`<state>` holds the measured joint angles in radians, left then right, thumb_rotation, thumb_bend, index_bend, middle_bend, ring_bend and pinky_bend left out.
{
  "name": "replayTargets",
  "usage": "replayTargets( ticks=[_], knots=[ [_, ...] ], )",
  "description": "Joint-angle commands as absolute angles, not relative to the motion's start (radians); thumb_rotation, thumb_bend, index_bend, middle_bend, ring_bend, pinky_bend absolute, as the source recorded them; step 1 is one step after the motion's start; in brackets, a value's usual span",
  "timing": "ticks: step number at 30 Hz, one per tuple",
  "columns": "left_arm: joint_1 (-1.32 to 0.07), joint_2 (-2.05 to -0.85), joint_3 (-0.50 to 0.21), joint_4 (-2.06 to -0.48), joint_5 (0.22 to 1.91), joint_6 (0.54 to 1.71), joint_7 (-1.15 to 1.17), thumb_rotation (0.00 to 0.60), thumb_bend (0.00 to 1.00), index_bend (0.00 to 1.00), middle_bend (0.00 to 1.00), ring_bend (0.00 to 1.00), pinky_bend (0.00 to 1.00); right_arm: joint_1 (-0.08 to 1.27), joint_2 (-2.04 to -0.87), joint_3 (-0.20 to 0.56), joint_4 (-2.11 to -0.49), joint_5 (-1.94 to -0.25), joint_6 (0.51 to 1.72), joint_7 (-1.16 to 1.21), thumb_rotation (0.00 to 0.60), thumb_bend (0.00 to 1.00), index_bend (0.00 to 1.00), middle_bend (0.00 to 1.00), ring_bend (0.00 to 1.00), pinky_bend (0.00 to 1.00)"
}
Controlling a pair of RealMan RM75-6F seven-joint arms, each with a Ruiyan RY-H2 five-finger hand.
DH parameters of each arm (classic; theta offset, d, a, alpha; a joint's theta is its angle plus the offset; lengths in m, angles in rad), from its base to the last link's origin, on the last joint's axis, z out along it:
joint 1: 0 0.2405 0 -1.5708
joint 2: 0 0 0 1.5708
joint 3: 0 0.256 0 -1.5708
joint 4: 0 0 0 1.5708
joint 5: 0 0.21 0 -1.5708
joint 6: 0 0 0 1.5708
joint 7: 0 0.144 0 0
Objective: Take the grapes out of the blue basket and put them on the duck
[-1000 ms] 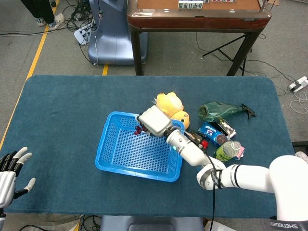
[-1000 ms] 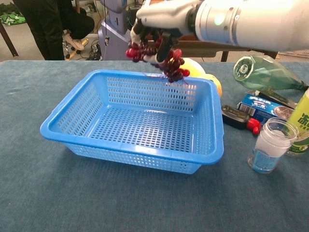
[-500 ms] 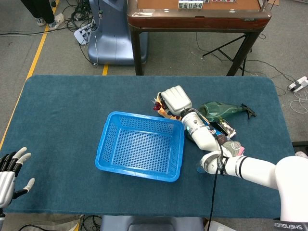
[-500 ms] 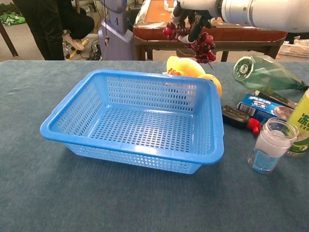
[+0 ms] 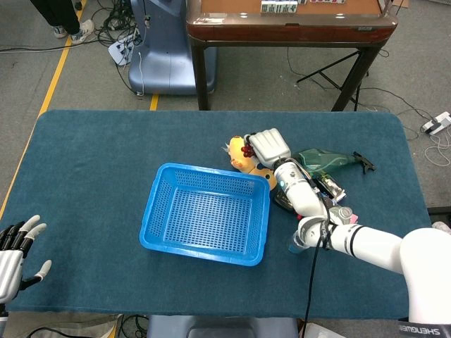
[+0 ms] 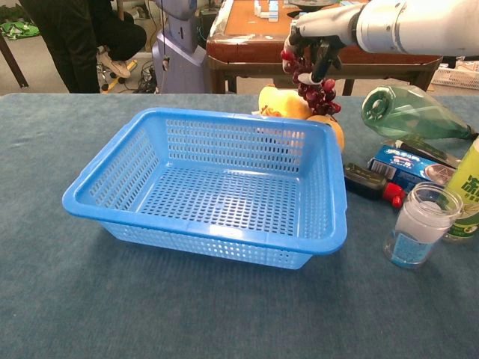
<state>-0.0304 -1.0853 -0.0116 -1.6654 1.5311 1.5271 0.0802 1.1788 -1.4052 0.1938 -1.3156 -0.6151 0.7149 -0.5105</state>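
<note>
Chest view: grapes (image 6: 314, 84) above duck (image 6: 288, 102)

Lighting's pretty even and bright in both views, looks like overhead indoor light, nothing harsh. Shadows are soft: a faint one sits under the blue basket (image 6: 209, 194) on the table (image 6: 90, 299). The chest view has a small glare spot on the green bottle (image 6: 408, 112) and the clear jar (image 6: 421, 224). Everything's reasonably sharp, just a bit soft in the far background.
</note>
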Motion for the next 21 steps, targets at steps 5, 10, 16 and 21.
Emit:
replayTargets(
  ticks=[5, 10, 16, 21],
  knots=[
    [-0.031, -1.087, -0.011, -1.665, 1.536, 1.530, 0.080, 0.600, 0.31, 0.21, 0.09, 0.08, 0.05, 1.127, -1.303, 0.201, -1.448, -0.701, 0.774, -0.459, 0.600, 0.53, 0.12, 0.22, 0.26, 0.48],
    [-0.031, -1.084, -0.011, -1.666, 1.540, 1.533, 0.079, 0.600, 0.31, 0.21, 0.09, 0.08, 0.05, 1.048, -1.198, 0.200, -1.581, -0.821, 0.863, -0.403, 0.600, 0.52, 0.12, 0.25, 0.27, 0.48],
    [-0.031, -1.083, -0.012, -1.663, 1.542, 1.535, 0.073, 0.600, 0.31, 0.21, 0.09, 0.08, 0.05, 0.897, -1.071, 0.141, -1.718, -1.003, 1.007, -0.342, 0.600, 0.52, 0.27, 0.37, 0.36, 0.48],
    [-0.038, -1.083, -0.015, -1.659, 1.539, 1.527, 0.073, 0.600, 0.31, 0.21, 0.09, 0.08, 0.05, 0.767, -0.985, 0.072, -1.789, -1.123, 1.113, -0.304, 0.600, 0.52, 0.32, 0.39, 0.38, 0.48]
  ],
)
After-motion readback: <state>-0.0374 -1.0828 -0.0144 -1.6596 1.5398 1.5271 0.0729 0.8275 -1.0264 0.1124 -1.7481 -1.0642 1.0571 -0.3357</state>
